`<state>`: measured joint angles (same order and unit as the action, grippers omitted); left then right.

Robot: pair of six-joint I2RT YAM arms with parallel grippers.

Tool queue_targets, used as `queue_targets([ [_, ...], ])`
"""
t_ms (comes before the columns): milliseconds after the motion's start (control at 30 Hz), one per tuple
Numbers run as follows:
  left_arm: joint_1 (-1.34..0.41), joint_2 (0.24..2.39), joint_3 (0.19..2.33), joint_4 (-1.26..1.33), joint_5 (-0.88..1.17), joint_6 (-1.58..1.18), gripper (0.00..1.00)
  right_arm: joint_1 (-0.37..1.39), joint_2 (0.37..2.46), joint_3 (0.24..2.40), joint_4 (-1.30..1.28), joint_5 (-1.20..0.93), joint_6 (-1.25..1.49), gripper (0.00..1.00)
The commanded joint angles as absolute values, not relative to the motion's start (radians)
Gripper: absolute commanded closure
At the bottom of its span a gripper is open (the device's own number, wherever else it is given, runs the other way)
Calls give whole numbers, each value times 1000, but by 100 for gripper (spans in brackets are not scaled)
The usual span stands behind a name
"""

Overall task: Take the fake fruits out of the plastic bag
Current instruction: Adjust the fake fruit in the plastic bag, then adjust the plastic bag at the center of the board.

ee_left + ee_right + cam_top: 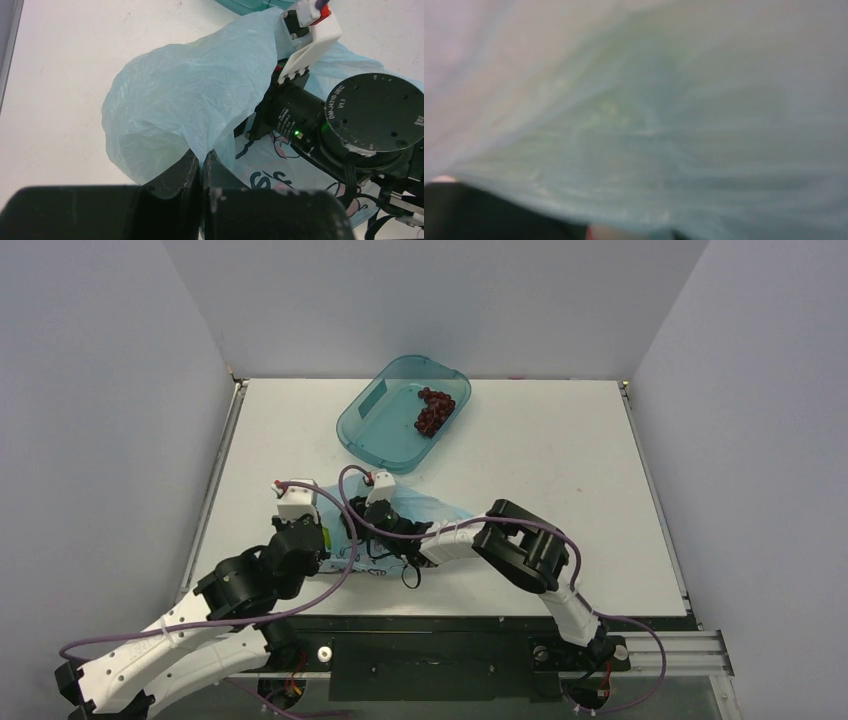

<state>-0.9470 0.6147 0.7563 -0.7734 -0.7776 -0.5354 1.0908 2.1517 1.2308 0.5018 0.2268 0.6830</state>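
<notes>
My L gripper (pixel 202 162) pinches bag (pixel 190 95) rim, near-left. R gripper (pixel 291 31) is buried inside; jaws hidden, can't tell. Grapes (pixel 435 410) sit in far tub (pixel 365 425). Prob. fishing for green item, seen through bag. Next: clamp one, withdraw.

A white, matte tabletop (pixel 560 470) fills the middle of the scene, rectangular and evenly lit. Three plain pale grey walls box it in. The left wall (pixel 100 400) and the right wall (pixel 750 400) slant outward toward the near side. The far wall (pixel 430 300) meets the tabletop's far edge in a straight line. A thin metal strip (pixel 213 495) runs along the tabletop's left edge, and another strip (pixel 659 500) along its right edge. At the near edge lies a dark base plate (pixel 430 655), with a silver slotted rail (pixel 700 650) to its right. The light is soft and diffuse, leaving only faint shadows on the white surface.
</notes>
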Motion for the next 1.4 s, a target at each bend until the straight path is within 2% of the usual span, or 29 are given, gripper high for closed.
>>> queue_targets([
  [0,-951,638,769,-769,-832,-589,100,1038,2057,1185,553,238,666,66],
  [67,-952,636,777,-809,-869,-639,100,1019,2001,1137,543,265,666,77],
  [200,-950,642,792,-925,-910,-800,100,999,1875,1017,558,285,647,87],
  [433,-947,700,747,-954,-852,-1057,100,1017,1702,873,523,205,624,89],
  [500,-948,720,716,-937,-835,-1094,100,1049,1677,840,544,150,601,81],
  [567,-948,743,687,-953,-833,-1164,100,1092,1695,836,557,105,581,63],
  [633,-948,751,665,-986,-833,-1246,100,1115,1756,851,566,30,595,60],
  [733,-948,733,633,-1030,-853,-1382,100,1147,1825,839,598,-61,644,61],
  [833,-947,714,572,-1014,-890,-1445,100,1184,1834,809,595,-54,639,66],
  [1000,-947,699,527,-1040,-921,-1548,100,1172,1723,741,535,9,598,66],
  [1167,-948,674,483,-921,-898,-1457,100,1150,1607,766,424,154,571,51],
  [1300,-948,659,463,-828,-844,-1386,100,1145,1631,835,397,251,652,37],
  [1367,-948,652,459,-832,-836,-1388,100,1136,1658,867,397,268,690,34],
])
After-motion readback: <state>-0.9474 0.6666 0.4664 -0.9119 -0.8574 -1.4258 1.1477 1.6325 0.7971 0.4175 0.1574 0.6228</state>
